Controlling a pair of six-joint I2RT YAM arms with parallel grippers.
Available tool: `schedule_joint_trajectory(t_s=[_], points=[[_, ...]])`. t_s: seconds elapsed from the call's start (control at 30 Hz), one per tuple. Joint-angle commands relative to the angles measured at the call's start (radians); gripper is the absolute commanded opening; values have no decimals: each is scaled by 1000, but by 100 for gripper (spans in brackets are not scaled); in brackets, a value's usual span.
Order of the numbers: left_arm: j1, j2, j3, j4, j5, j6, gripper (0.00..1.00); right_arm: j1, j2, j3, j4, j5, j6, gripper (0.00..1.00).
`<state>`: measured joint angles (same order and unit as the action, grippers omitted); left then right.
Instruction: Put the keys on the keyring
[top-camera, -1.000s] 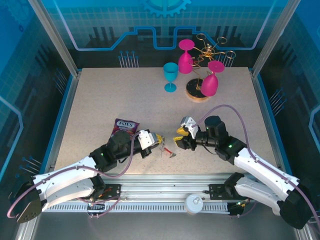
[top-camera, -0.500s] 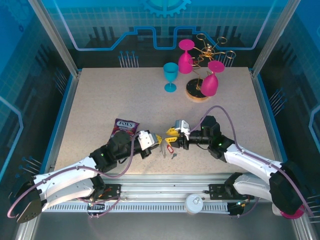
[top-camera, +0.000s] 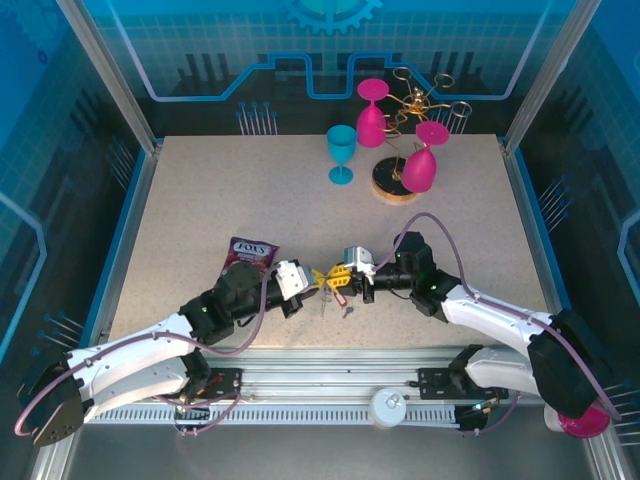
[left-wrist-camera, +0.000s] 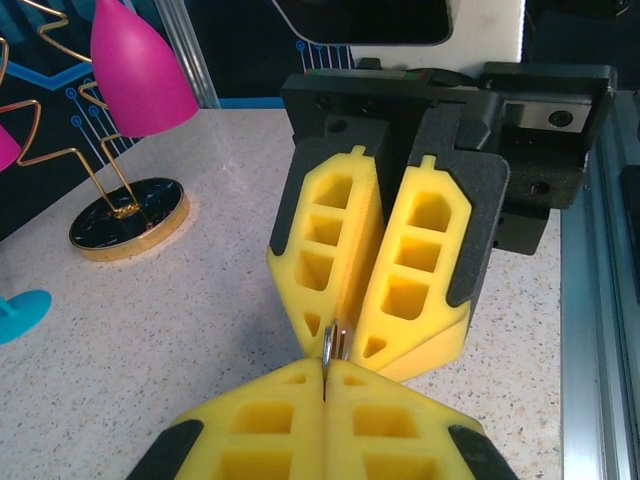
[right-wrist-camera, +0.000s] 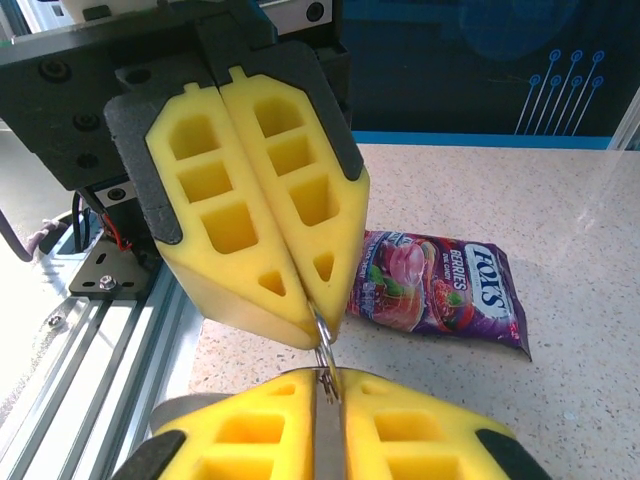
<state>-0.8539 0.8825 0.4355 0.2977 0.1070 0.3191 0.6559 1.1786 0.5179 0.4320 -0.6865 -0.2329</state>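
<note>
A speckled beige table (top-camera: 250, 200) stands inside blue walls (top-camera: 60, 150). Top view, lower middle: the left gripper (top-camera: 319, 277) and the right gripper (top-camera: 344, 272) meet tip to tip; the keys (top-camera: 341, 298) — red tag, tiny silver piece — are just below them. Left wrist view, bottom centre: the left fingers (left-wrist-camera: 250, 425) press together on a silver ring of the keyring (left-wrist-camera: 331, 344). Right wrist view, bottom centre: the right fingers (right-wrist-camera: 240, 435) are closing on the same ring; a purple snack packet (right-wrist-camera: 440, 285) lies behind.

Purple snack packet (right-wrist-camera: 440, 285) on the counter (right-wrist-camera: 560, 200) reads "FOX'S" in big white letters, with "BERRIES" printed small just beside it.
</note>
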Motion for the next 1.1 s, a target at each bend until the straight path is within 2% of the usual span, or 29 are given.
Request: schedule_joint_trajectory(t_s=[0.0, 0.13, 0.23, 0.33, 0.5, 0.67, 0.8, 1.07], points=[[-3, -4, -6, 46, 21, -12, 0, 11, 3, 30, 46, -37, 3, 13], [-3, -1, -6, 44, 20, -12, 0, 10, -4, 33, 35, -45, 7, 1], [-2, 3, 0, 32, 1, -10, 0, 11, -13, 54, -17, -46, 8, 0], [-4, 9, 15, -15, -14, 14, 0, 12, -22, 104, -151, -37, -31, 0], [-3, 34, 59, -119, -13, 56, 0, 37, -17, 219, -482, 24, -166, 0], [-2, 52, 88, -171, -5, 86, 0, 65, -10, 289, -633, 74, -263, 0], [-2, 63, 106, -197, 7, 98, 0, 80, 5, 337, -687, 90, -287, 0], [-2, 78, 118, -212, 29, 103, 0, 97, 10, 356, -652, 83, -267, 0]])
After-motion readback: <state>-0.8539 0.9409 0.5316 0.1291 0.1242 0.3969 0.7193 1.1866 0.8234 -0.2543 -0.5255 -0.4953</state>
